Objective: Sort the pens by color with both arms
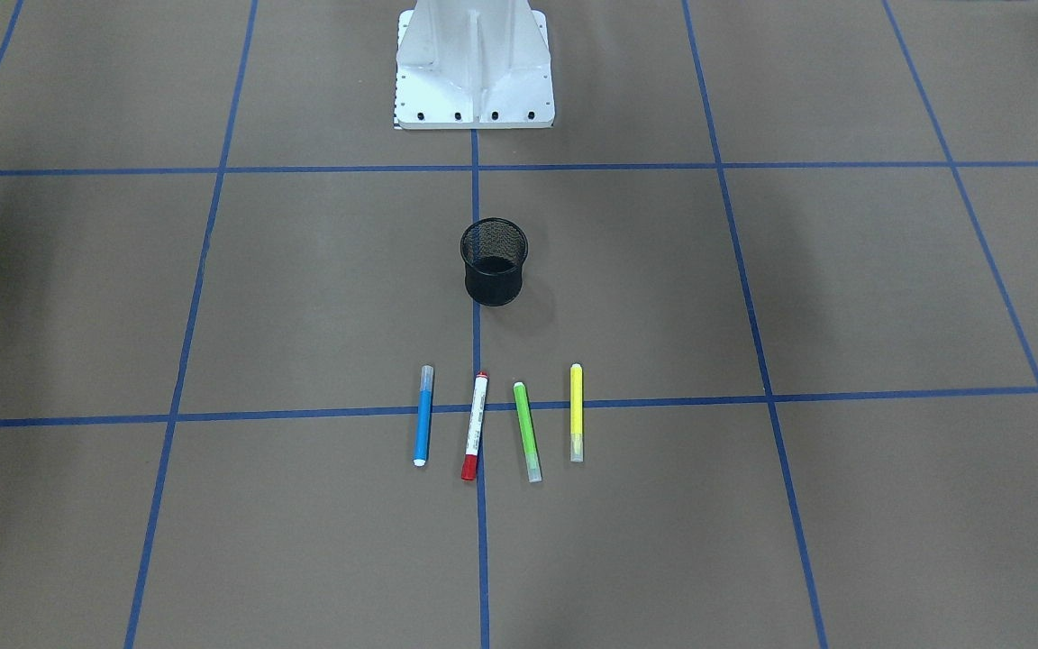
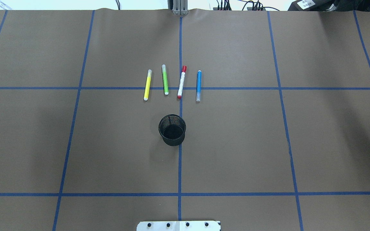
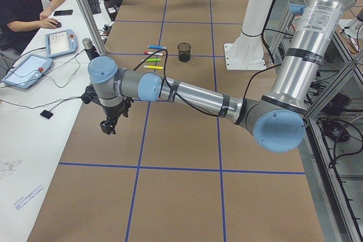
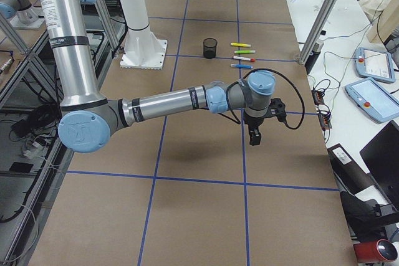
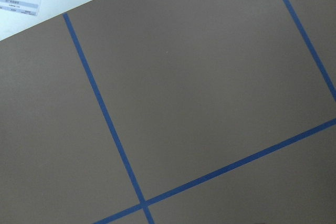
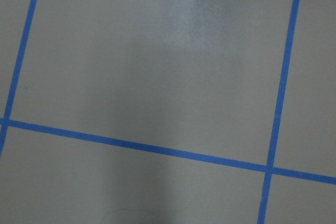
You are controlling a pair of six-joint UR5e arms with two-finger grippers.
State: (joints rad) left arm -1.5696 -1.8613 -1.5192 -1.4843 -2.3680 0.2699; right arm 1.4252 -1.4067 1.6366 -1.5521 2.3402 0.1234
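On the table's middle, beyond the cup from the robot, four pens lie side by side in a row, each with its long axis running away from the robot and crossing a crosswise tape line. From the robot's left they are the yellow pen, green pen, white pen and blue pen, none touching another. The yellow and green pens point their clear caps away from the robot; the green one leans a little. The white pen's red cap also points away, and its near end meets the centre tape line. The blue pen's clear end points toward the cup. The left gripper and right gripper hang fingers-down over opposite ends of the table, well apart from the pens; their fingers are spread.
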